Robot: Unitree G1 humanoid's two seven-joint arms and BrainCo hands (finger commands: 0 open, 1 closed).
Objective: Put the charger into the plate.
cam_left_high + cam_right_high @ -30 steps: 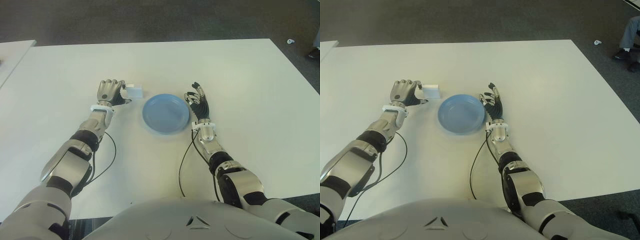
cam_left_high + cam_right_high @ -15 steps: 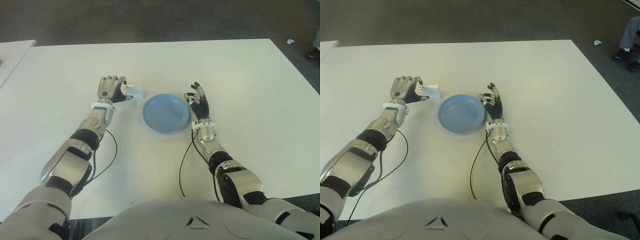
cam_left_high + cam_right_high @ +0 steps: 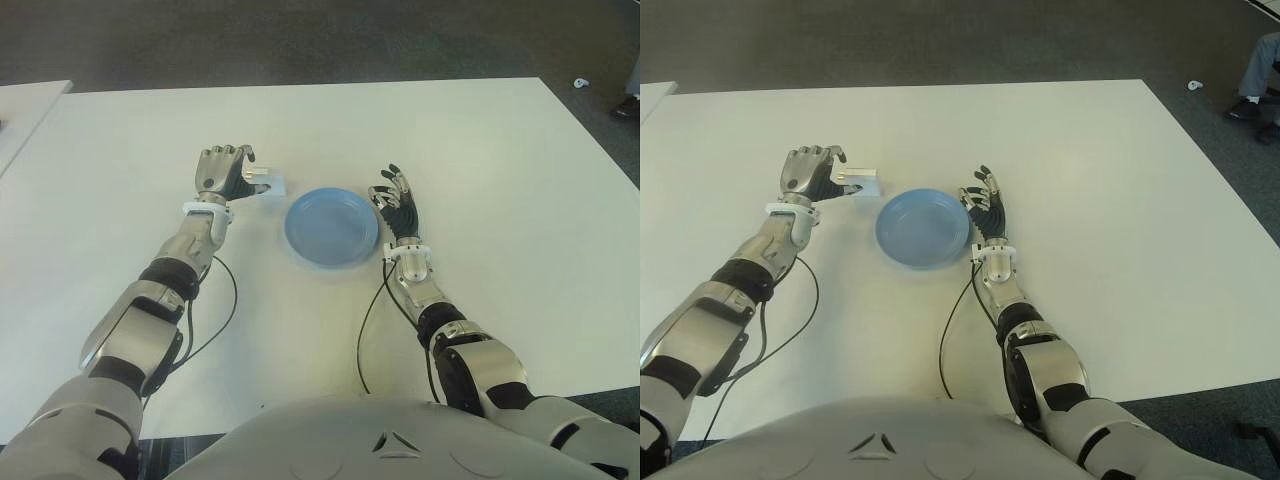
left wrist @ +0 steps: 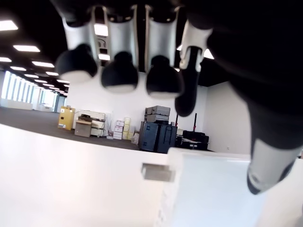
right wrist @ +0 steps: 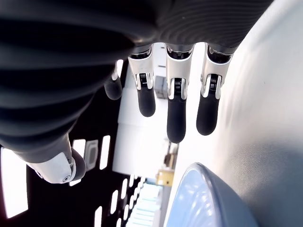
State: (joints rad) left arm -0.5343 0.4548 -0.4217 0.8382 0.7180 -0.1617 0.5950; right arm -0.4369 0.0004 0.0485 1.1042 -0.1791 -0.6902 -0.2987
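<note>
The charger (image 3: 268,184) lies on the bench (image 3: 480,150) just left of the plate (image 3: 331,226), not yet inside it. The left hand (image 3: 224,172) arches over it, fingers curled loosely without gripping, apparently positioned for a grasp. The right hand (image 3: 395,200), relaxed and empty, shows beside the plate's right rim.

White table (image 3: 480,140), dark carpet floor (image 3: 300,40).

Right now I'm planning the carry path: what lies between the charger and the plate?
Nothing: in the eye views only bare white table separates the charger, at the left hand, from the blue plate.
</note>
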